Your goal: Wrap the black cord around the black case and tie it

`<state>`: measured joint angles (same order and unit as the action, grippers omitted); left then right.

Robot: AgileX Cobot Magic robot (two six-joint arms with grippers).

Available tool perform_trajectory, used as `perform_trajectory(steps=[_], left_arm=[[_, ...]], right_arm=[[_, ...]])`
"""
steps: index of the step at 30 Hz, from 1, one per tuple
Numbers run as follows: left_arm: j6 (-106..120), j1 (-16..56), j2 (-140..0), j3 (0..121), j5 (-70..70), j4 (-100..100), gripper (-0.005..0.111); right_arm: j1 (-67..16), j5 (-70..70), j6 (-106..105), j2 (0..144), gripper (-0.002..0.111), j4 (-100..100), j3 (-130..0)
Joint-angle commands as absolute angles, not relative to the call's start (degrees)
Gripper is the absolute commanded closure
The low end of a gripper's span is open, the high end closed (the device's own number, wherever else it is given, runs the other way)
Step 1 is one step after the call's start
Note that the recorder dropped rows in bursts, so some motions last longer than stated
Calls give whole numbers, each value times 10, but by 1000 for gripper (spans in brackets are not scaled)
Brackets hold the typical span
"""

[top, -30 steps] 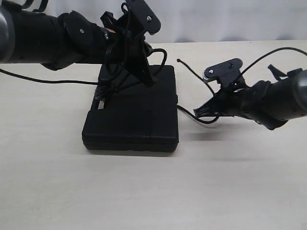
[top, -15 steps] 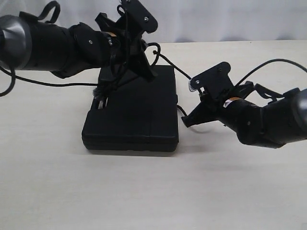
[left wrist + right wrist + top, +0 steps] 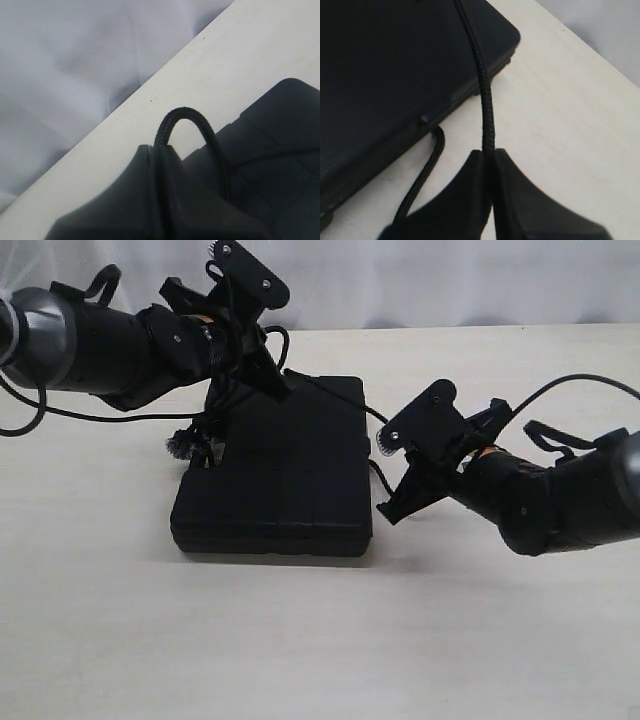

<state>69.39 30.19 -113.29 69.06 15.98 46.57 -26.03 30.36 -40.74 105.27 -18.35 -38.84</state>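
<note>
The black case (image 3: 280, 490) lies flat on the desk (image 3: 300, 640) toward its far edge, unmoved. The left gripper (image 3: 272, 383), pressed together on the black cord (image 3: 486, 107), has drawn back over the case's far left corner, while the right gripper (image 3: 393, 508), also pinching the cord, has closed in on the case's right edge. The loose loop remains beside the left gripper, but the cord between the grippers now runs straight across the case's far right corner. I judge the wrap begun and the tie not yet made.
</note>
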Motion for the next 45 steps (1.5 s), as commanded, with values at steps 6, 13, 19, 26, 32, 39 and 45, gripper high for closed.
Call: perform_trajectory(steps=[6,13,19,26,32,39,45], left_arm=[[689,301,-1136,693,157,470,107],[689,301,-1136,693,145,455,107],[691,301,-1136,693,168,460,107],[691,301,-1146,693,188,459,107],[691,301,-1151,693,193,458,107],[691,301,-1153,693,192,458,107],[691,301,-1155,693,191,458,107]], right_arm=[[-261,304,-305,1035,104,-40,-380],[-261,329,-301,1030,104,-59,-380],[-261,314,-382,999,104,-140,-366],[-261,292,-374,995,104,-132,-358],[-261,300,-276,995,104,-18,-358],[-261,303,-276,963,104,-21,-348],[-261,297,-273,944,104,-26,-343]])
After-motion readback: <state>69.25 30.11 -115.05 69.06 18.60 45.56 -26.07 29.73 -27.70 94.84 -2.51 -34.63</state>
